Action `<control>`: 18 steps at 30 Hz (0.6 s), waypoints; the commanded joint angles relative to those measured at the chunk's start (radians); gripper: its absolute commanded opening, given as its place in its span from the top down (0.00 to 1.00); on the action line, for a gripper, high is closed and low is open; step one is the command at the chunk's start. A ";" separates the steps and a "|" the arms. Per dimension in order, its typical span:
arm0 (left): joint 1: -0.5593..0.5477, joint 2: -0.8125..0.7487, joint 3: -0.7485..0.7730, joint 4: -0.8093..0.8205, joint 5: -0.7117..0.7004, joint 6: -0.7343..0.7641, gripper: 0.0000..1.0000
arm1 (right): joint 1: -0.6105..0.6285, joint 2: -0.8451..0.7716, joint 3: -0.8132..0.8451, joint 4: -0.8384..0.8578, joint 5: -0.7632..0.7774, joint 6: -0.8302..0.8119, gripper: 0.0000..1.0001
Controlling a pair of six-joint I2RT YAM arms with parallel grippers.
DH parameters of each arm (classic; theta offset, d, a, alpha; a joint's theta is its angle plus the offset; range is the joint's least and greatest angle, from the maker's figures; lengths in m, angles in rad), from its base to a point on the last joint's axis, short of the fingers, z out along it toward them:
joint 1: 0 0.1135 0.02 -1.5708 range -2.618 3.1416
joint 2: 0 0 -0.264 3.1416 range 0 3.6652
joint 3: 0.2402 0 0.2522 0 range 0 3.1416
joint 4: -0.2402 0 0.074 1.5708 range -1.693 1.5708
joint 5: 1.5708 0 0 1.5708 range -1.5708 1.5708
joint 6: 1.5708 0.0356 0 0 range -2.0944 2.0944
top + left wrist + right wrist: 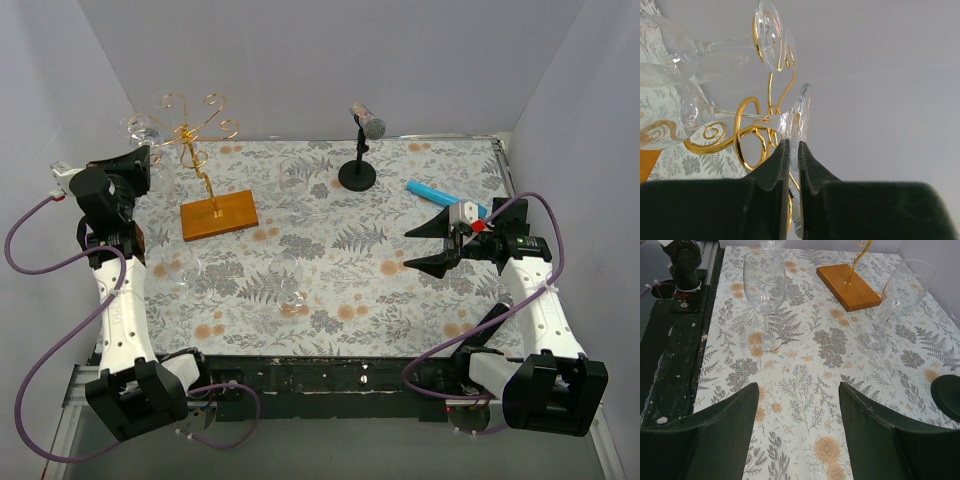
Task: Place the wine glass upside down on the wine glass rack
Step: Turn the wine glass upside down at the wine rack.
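Note:
The gold wire wine glass rack [196,128] stands on its orange-brown wooden base [218,215] at the back left. My left gripper [143,158] is raised beside the rack's curled arms. In the left wrist view it [791,145] is shut on the round foot of a clear wine glass [799,116]. The glass's stem lies sideways against a gold curl [747,107]. Whether the glass rests on the curl I cannot tell. A second glass [771,32] hangs by its foot in another curl above. My right gripper [440,245] is open and empty over the table [799,390].
Three more wine glasses stand upright on the floral table, two [764,282] nearer the front edge and one [907,287] by the wooden base [848,286]. A black microphone stand [357,172] is at the back centre. A blue object [438,194] lies at the back right.

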 commanded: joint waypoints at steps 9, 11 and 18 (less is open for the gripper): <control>0.015 -0.069 0.006 0.093 -0.001 -0.318 1.00 | -0.003 0.002 0.040 -0.013 -0.016 -0.024 0.27; 0.018 -0.078 -0.007 0.095 0.001 -0.324 1.00 | -0.003 0.002 0.040 -0.013 -0.016 -0.024 0.27; 0.022 -0.093 -0.031 0.098 0.007 -0.351 1.00 | -0.004 0.002 0.040 -0.013 -0.016 -0.024 0.27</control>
